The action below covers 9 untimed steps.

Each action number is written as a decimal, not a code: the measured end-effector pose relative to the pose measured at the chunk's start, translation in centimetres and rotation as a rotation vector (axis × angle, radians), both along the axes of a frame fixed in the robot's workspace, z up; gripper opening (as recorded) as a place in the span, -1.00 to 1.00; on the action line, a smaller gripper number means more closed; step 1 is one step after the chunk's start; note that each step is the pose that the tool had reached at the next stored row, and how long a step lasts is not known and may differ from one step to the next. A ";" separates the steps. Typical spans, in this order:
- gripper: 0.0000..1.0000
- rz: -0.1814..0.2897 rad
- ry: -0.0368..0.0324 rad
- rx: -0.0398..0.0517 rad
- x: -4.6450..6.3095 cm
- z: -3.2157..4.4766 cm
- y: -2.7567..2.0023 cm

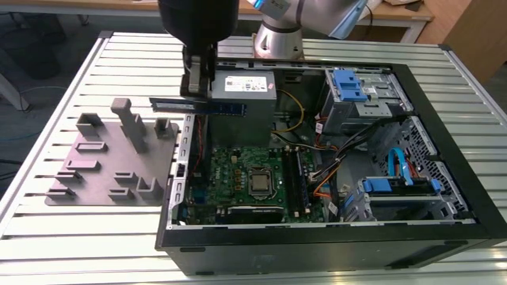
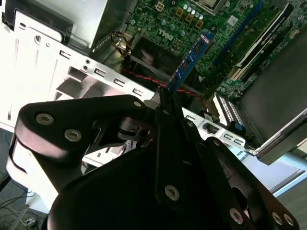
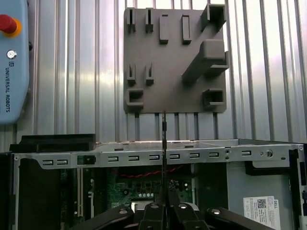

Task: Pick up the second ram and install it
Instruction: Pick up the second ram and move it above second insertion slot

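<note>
The second ram is a thin blue-green stick that hangs level in the air over the open computer case's wall on the exterior view's left. My gripper is shut on it from above, holding it near its middle. In the second wrist view the ram sticks out past the gripper towards the green motherboard. In the first wrist view the ram shows edge-on as a thin dark line above the case wall. The long black memory slots lie beside the processor socket.
The grey fixture plate with upright posts lies on the slatted metal table, left of the case in the exterior view. Inside the case are the power supply, blue-latched drive cages and loose cables. A pendant with a red button lies left of the plate in the first wrist view.
</note>
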<state>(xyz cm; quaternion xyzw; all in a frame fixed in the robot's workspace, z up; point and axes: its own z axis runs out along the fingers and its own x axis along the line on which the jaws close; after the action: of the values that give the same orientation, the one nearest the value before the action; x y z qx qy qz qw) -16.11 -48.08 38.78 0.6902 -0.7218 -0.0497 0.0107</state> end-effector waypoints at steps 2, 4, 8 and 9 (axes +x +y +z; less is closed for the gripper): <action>-0.79 0.000 0.0005 0.0000 0.3 0.00 0.00; -0.79 0.000 0.0011 0.0000 0.7 0.00 0.00; -0.79 0.000 0.0022 0.0000 1.4 -0.01 0.00; -0.79 0.000 0.0024 0.0001 1.5 -0.01 0.00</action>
<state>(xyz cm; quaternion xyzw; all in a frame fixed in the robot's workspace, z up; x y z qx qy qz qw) -14.58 -48.08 38.77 0.6902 -0.7218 -0.0506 0.0115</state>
